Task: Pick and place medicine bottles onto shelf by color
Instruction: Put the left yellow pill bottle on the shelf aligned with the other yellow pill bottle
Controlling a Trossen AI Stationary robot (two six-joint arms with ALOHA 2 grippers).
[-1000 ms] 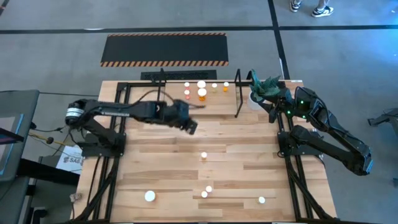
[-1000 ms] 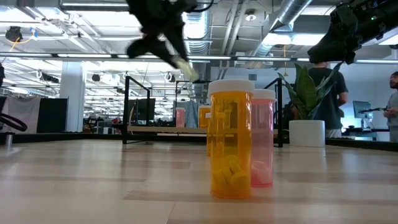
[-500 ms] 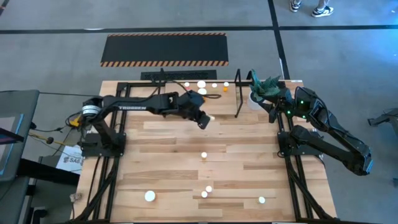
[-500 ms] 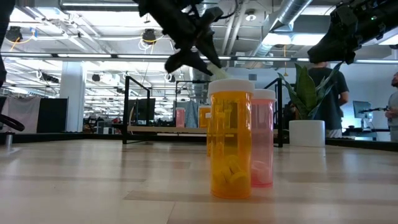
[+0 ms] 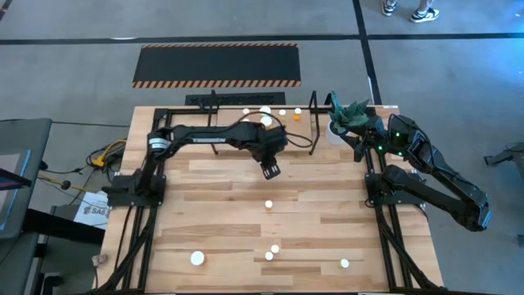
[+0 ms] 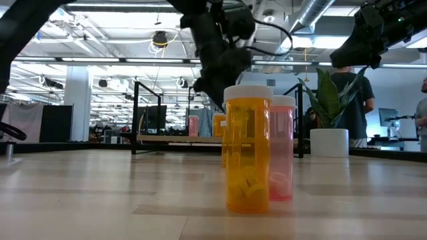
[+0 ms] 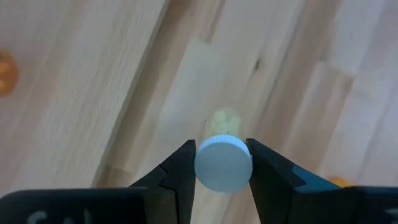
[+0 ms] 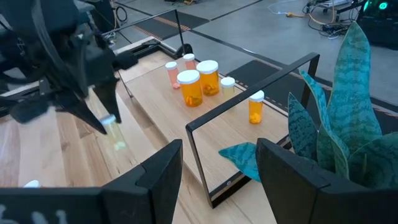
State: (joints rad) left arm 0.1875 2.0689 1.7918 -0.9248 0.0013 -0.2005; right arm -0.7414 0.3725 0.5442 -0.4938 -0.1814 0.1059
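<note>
two bottles [image 6: 248, 150] stand nearest in the low view, an orange one with a pink one touching behind it, both on the table [image 5: 327, 205] and far from either claw. left gripper [image 7: 222, 163] is clenched on a pale bottle [image 7: 223, 163], fingers pinching just under its white cap, the body's long axis pointing away from the claw toward the boards below. it hangs over the table just in front of the shelf [image 5: 229, 123], which lies beyond it. right gripper [image 8: 217, 168] waits, released, by the plant [image 5: 350, 113]. the left arm is plainly nearer the shelf spot.
</note>
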